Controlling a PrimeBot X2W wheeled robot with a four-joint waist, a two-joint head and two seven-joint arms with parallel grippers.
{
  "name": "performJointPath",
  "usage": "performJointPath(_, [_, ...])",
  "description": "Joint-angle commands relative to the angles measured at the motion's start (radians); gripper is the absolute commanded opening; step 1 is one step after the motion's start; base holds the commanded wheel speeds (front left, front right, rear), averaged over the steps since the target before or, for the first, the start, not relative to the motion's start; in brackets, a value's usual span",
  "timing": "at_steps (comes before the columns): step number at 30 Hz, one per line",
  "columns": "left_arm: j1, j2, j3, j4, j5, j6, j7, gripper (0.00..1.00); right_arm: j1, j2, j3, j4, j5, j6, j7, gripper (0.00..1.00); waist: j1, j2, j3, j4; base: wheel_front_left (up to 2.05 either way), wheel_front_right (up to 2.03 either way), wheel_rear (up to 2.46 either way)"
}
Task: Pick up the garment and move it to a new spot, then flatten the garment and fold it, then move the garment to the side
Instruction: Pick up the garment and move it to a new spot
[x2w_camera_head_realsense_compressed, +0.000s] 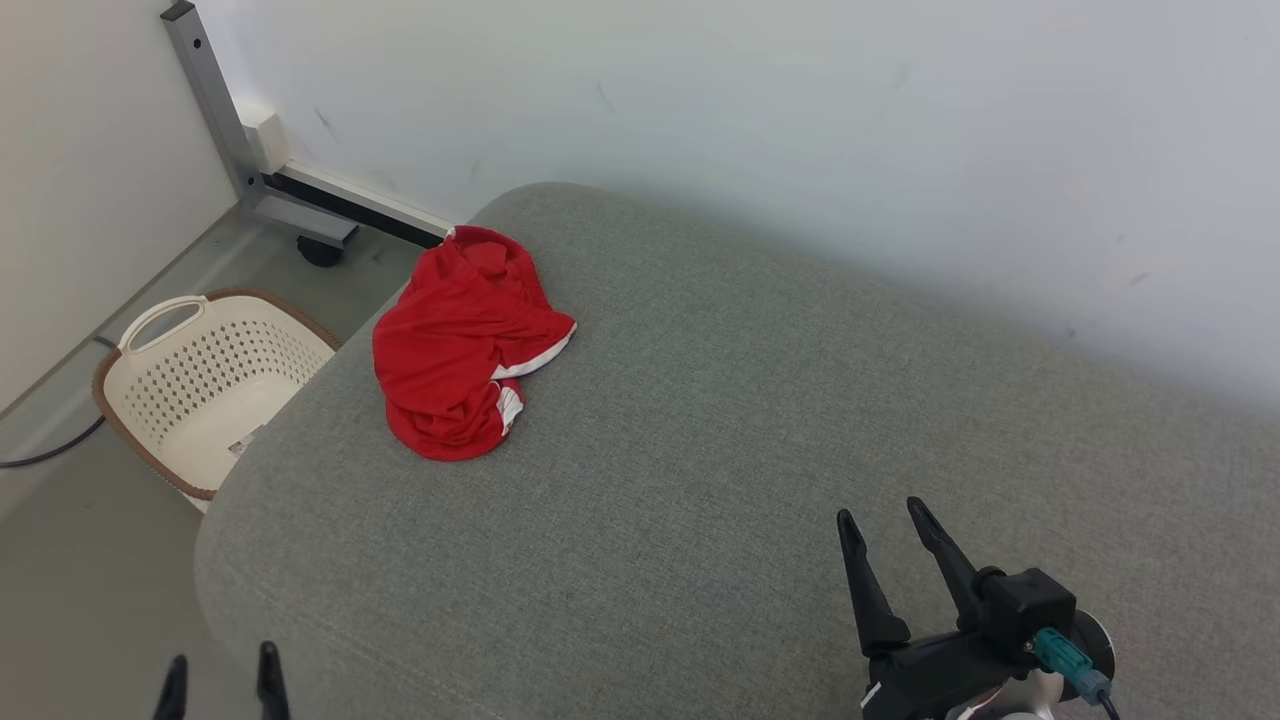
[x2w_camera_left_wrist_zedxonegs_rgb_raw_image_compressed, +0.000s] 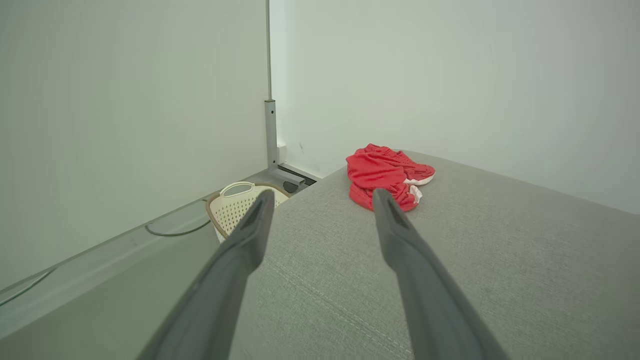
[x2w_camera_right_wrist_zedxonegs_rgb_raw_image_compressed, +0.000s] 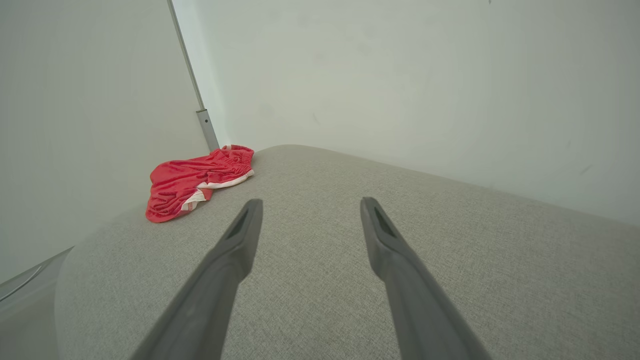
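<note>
Both my grippers are spread wide and empty: left gripper (x2w_camera_head_realsense_compressed: 222, 665) at the near-left edge, right gripper (x2w_camera_head_realsense_compressed: 880, 510) over the near right. The red garment (x2w_camera_head_realsense_compressed: 455, 350) is crumpled at the far left of the grey cushion (x2w_camera_head_realsense_compressed: 720, 430), well apart from both. I'd reach with the left and pinch a raised fold, minding the basket (x2w_camera_head_realsense_compressed: 200, 385) just off that edge.
</note>
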Motion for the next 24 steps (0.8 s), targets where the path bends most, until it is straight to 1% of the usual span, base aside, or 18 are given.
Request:
performJointPath(1, [-0.014, -0.004, -0.012, 0.009, 0.004, -0.002, -0.003, 1.00, 0.000, 0.000, -0.001, -0.002, -0.007, -0.002, -0.006, 1.00, -0.0001, -0.0001, 0.000, 0.000, 0.00, 0.00, 0.00])
performJointPath(4, [-0.069, -0.003, -0.053, 0.065, 0.007, -0.004, -0.003, 1.00, 0.007, 0.000, -0.008, -0.009, -0.016, -0.002, -0.007, 1.00, -0.0001, -0.0001, 0.001, 0.000, 0.00, 0.00, 0.00])
performJointPath(6, [-0.132, 0.013, -0.089, 0.125, 0.009, -0.006, 0.002, 1.00, 0.014, -0.001, -0.024, -0.022, -0.021, -0.002, -0.006, 1.00, -0.0001, -0.0001, 0.002, -0.001, 0.00, 0.00, 0.00])
performJointPath(8, [-0.226, 0.033, -0.138, 0.196, -0.001, -0.008, 0.029, 1.00, 0.031, 0.000, -0.039, -0.043, -0.033, -0.002, 0.000, 1.00, -0.0001, -0.0001, 0.005, 0.000, 0.00, 0.00, 0.00])
performJointPath(10, [-0.332, 0.055, -0.214, 0.272, -0.009, -0.007, 0.057, 1.00, 0.053, 0.000, -0.057, -0.071, -0.049, -0.002, 0.014, 1.00, -0.0001, -0.0001, 0.012, 0.003, 0.00, 0.00, 0.00])
performJointPath(12, [-0.438, 0.072, -0.273, 0.360, -0.040, -0.005, 0.084, 1.00, 0.081, 0.000, -0.066, -0.110, -0.061, -0.002, 0.035, 1.00, -0.0001, -0.0001, 0.028, 0.001, 0.00, 0.00, 0.00])
performJointPath(14, [-0.553, 0.072, -0.306, 0.450, -0.079, -0.005, 0.103, 1.00, 0.108, -0.001, -0.076, -0.166, -0.080, -0.002, 0.061, 1.00, -0.0001, -0.0001, 0.059, -0.004, 0.00, 0.00, 0.00])
performJointPath(15, [-0.606, 0.075, -0.309, 0.495, -0.104, -0.005, 0.106, 1.00, 0.116, -0.001, -0.071, -0.199, -0.088, -0.002, 0.081, 1.00, -0.0001, -0.0001, 0.083, -0.019, 0.00, 0.00, 0.00])
performJointPath(17, [-0.699, 0.088, -0.283, 0.595, -0.134, -0.005, 0.121, 1.00, 0.108, 0.000, -0.054, -0.275, -0.119, -0.002, 0.124, 1.00, -0.0001, -0.0001, 0.146, -0.068, 0.00, 0.00, 0.00])
performJointPath(20, [-0.846, 0.071, -0.217, 0.735, -0.218, 0.011, 0.178, 1.00, 0.097, -0.005, -0.046, -0.384, -0.160, -0.002, 0.182, 1.00, -0.0001, -0.0001, 0.241, -0.134, 0.00, 0.00, 0.00])
performJointPath(22, [-0.941, 0.060, -0.171, 0.806, -0.273, 0.017, 0.215, 1.00, 0.099, -0.022, -0.044, -0.452, -0.175, -0.002, 0.218, 1.00, -0.0001, -0.0001, 0.302, -0.162, 0.00, 0.00, 0.00])
performJointPath(24, [-1.010, 0.073, -0.144, 0.872, -0.313, 0.015, 0.255, 1.00, 0.106, -0.040, -0.031, -0.515, -0.180, -0.002, 0.250, 1.00, -0.0001, -0.0001, 0.351, -0.190, 0.00, 0.00, 0.00])
